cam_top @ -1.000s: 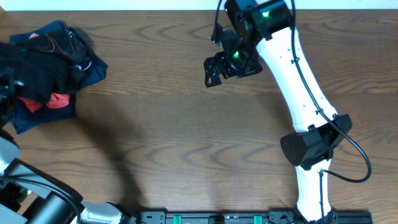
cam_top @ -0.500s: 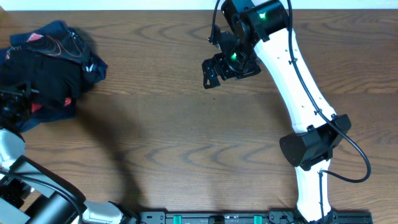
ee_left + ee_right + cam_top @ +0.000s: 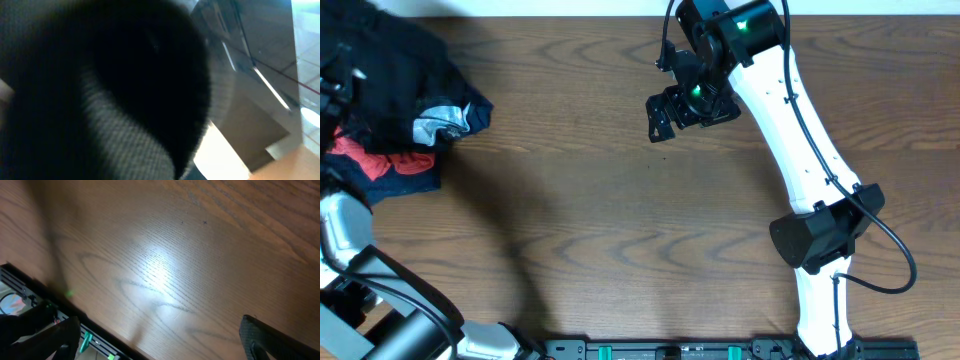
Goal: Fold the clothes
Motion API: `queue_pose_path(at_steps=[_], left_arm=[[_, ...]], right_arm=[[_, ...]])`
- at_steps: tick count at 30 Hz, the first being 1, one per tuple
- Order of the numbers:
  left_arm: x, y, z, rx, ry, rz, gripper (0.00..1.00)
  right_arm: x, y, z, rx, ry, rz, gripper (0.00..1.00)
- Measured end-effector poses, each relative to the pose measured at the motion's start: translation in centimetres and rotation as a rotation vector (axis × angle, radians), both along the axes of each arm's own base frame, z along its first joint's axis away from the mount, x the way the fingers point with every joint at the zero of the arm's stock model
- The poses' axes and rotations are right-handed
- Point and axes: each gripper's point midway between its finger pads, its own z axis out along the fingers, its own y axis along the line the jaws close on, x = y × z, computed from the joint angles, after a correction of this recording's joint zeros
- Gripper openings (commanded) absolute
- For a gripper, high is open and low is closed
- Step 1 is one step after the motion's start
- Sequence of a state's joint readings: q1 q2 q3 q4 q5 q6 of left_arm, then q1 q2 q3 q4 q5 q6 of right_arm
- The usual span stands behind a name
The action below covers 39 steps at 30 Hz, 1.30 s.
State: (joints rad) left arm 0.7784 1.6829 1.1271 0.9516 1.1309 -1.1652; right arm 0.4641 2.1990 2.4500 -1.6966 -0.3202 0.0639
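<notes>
Dark wood-grain table [image 3: 600, 200] (glare on it), perhaps a pale wall [image 3: 570, 6] behind.

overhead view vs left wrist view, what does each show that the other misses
Only overhead: the wooden table, the red garment low in the pile, and the right end effector, open over bare wood. Only left wrist: the knit weave up close and a blurred room behind. Both: the black garment, which fills most of the left wrist view.
</notes>
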Motion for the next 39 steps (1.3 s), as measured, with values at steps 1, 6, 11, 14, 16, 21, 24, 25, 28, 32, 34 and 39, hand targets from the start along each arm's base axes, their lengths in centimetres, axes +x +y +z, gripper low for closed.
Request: queue_pose_path(at_steps=[1, 6, 11, 14, 16, 21, 24, 25, 28, 32, 34, 39], left_arm=[[0.3, -0.2, -0.1, -0.019, 0.02, -0.01, 0.06], [1.5, 1.2, -0.8, -0.085, 0.138, 0.033, 0.06], [3.0, 3.5, 0.4, -0.029, 0.161, 0.087, 0.06], [4.3, 4.8, 1.1, 0.01, 0.144, 0.101, 0.06], [5.2, 5.6, 0.7, 0.019, 0.143, 0.101, 0.06], [7.3, 7.5, -3.7, -0.031, 0.202, 0.095, 0.06], [8.4, 8.4, -7.9, -0.087, 0.262, 0.09, 0.06], [8.7, 8.7, -9.5, -0.112, 0.288, 0.088, 0.06], [9.3, 9.2, -14.4, -0.199, 0.366, 0.076, 0.06], [9.4, 9.3, -19.5, -0.31, 0.475, 0.067, 0.06], [9.2, 9.2, -20.9, -0.358, 0.521, 0.063, 0.06], [9.1, 9.1, -20.8, -0.383, 0.535, 0.052, 0.36]], right_arm=[[0.0, 0.0, 0.0, 0.0, 0.0, 0.0, 0.99], [0.0, 0.0, 0.0, 0.0, 0.0, 0.0, 0.99], [0.0, 0.0, 0.0, -0.001, 0.0, 0.0, 0.99], [0.0, 0.0, 0.0, 0.0, -0.001, 0.0, 0.99], [0.0, 0.0, 0.0, 0.0, 0.0, 0.0, 0.99], [0.0, 0.0, 0.0, 0.0, 0.0, -0.001, 0.99], [0.0, 0.0, 0.0, 0.001, 0.002, -0.003, 0.99], [0.0, 0.0, 0.0, 0.001, 0.002, -0.003, 0.99], [0.0, 0.0, 0.0, 0.001, 0.002, -0.003, 0.99], [0.0, 0.1, 0.0, 0.004, 0.003, -0.003, 0.99], [-0.1, 0.1, 0.0, 0.006, 0.005, -0.003, 0.99], [-0.1, 0.2, 0.1, 0.011, 0.008, -0.004, 0.99]])
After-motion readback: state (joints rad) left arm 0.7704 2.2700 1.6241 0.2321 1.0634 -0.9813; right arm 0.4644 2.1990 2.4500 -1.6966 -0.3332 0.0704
